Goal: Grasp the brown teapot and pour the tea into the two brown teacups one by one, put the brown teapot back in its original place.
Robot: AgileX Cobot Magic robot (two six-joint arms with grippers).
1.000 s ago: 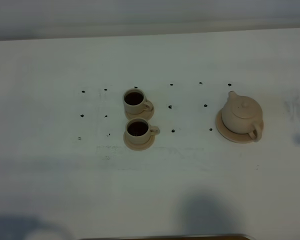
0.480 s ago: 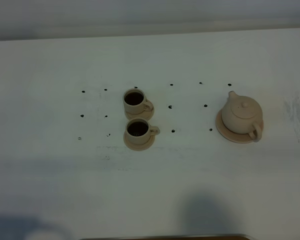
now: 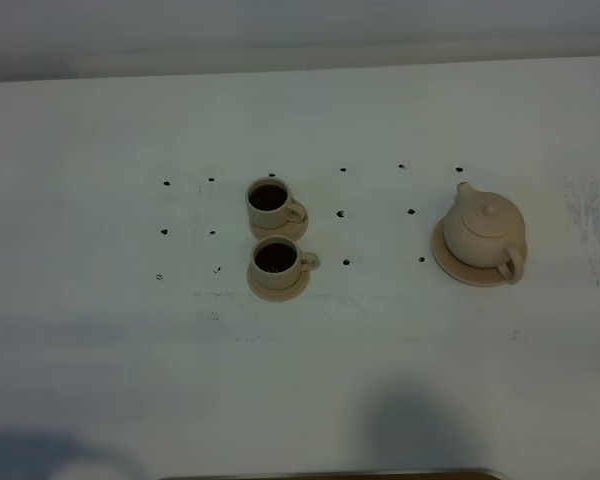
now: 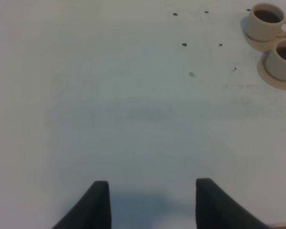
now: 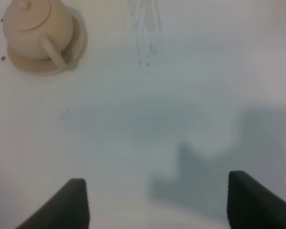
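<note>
The brown teapot stands upright on its wide tan saucer at the right of the table, lid on, handle toward the front. It also shows in the right wrist view. Two brown teacups, the far one and the near one, stand on small saucers at the middle, both holding dark tea. They show in the left wrist view too, far and near. My left gripper is open and empty over bare table. My right gripper is open and empty, away from the teapot.
Small black dots mark the white table around the cups. A scuffed grey smear lies right of the teapot. A dark edge runs along the table's front. Neither arm shows in the exterior high view.
The teapot and cups have not moved. The grey smear right of the teapot has come into clearer view as blur there faded.
</note>
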